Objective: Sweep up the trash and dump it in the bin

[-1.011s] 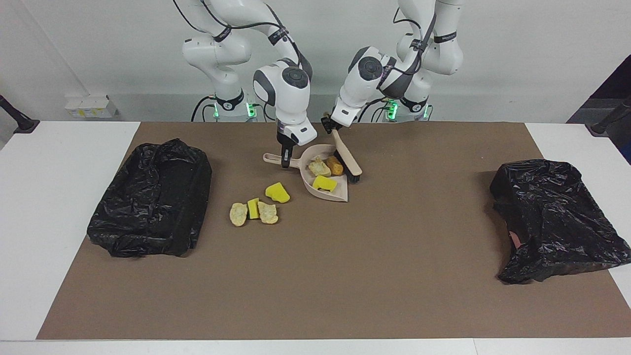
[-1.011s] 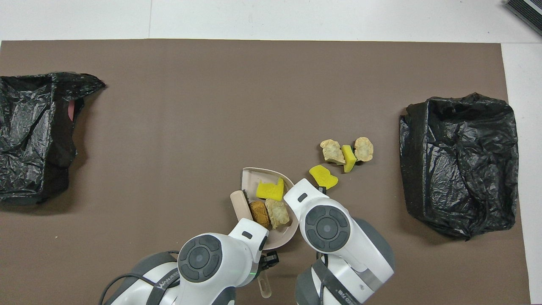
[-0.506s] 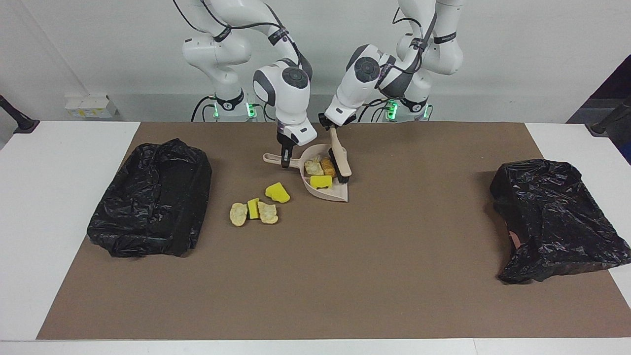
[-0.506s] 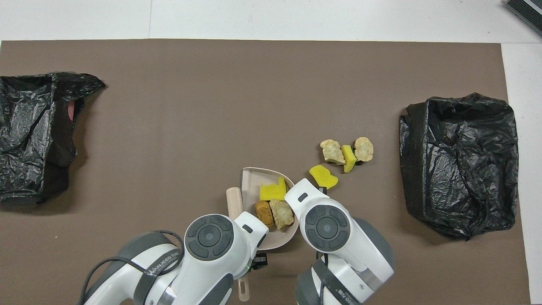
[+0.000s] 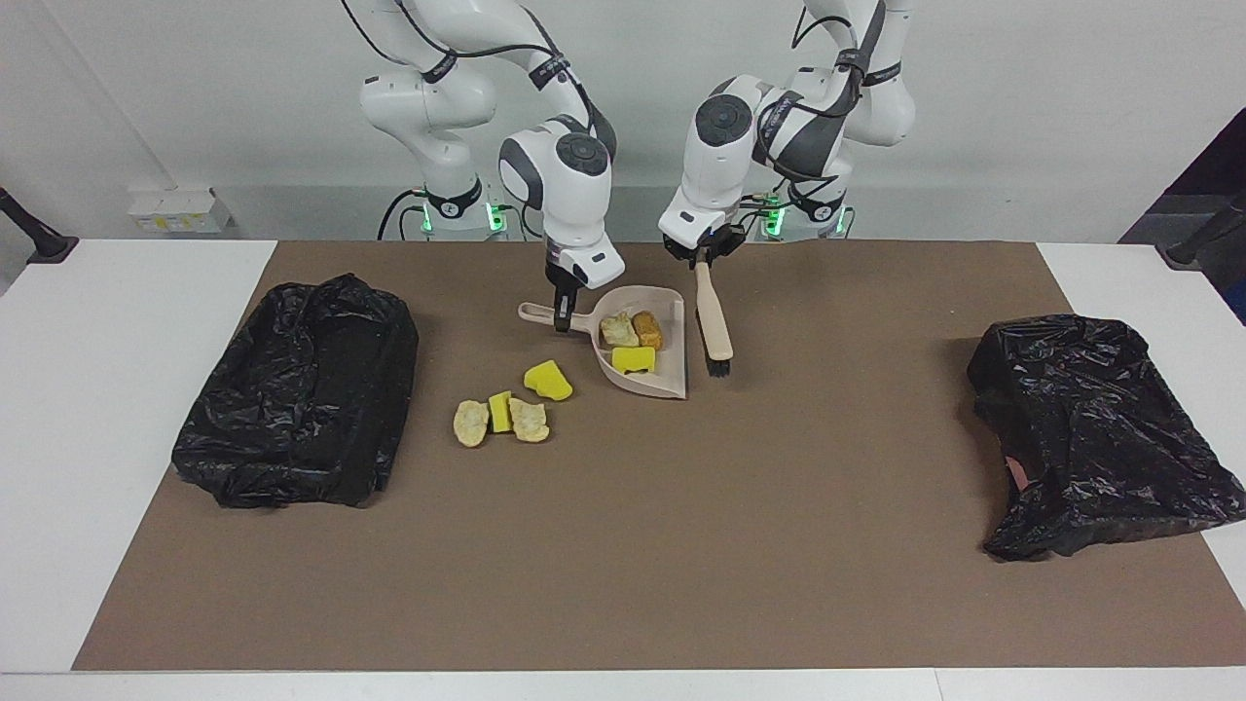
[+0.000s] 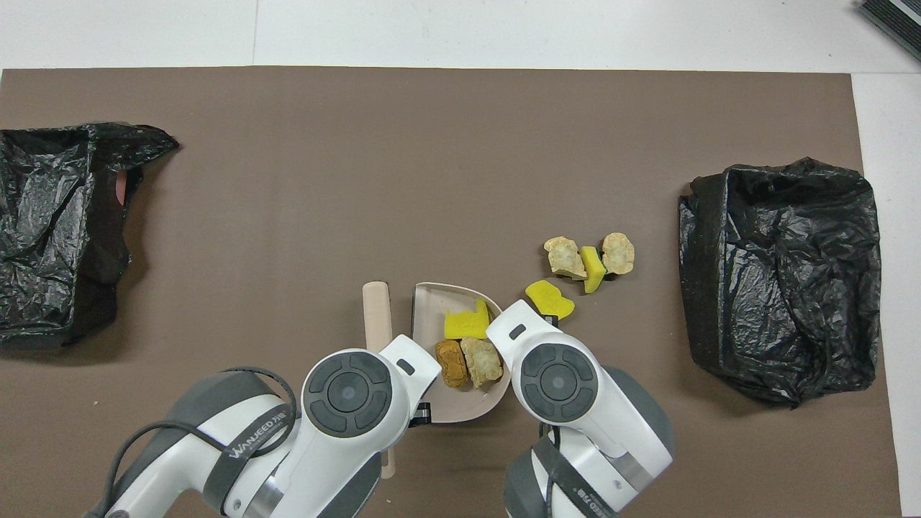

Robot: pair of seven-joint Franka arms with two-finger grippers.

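We have the right gripper (image 5: 562, 322) clamped on the dustpan (image 5: 672, 382) handle, the pan resting flat on the brown mat (image 5: 681, 545) of the worktop (image 5: 117, 341) close to the robots. The left gripper (image 5: 703, 258) is clenched on the brush (image 5: 714, 321), which is held roughly level just beside the pan's straight edge, toward the left arm's end, bristles down at the mat. Inside the pan we count three pieces of trash: a yellow sponge chunk (image 5: 634, 359), a pale lump (image 5: 618, 329) and a brown lump (image 5: 647, 329). Four more pieces lie loose on the mat, toward the right arm's end and farther from the robots than the pan: one yellow chunk (image 5: 547, 380) on its own, then a row of a tan lump (image 5: 470, 423), a yellow sliver (image 5: 500, 411) and another tan lump (image 5: 531, 420) touching one another. A black-lined bin (image 5: 297, 389) sits at the right arm's end, and another black bag (image 5: 1100, 428) at the left arm's end.
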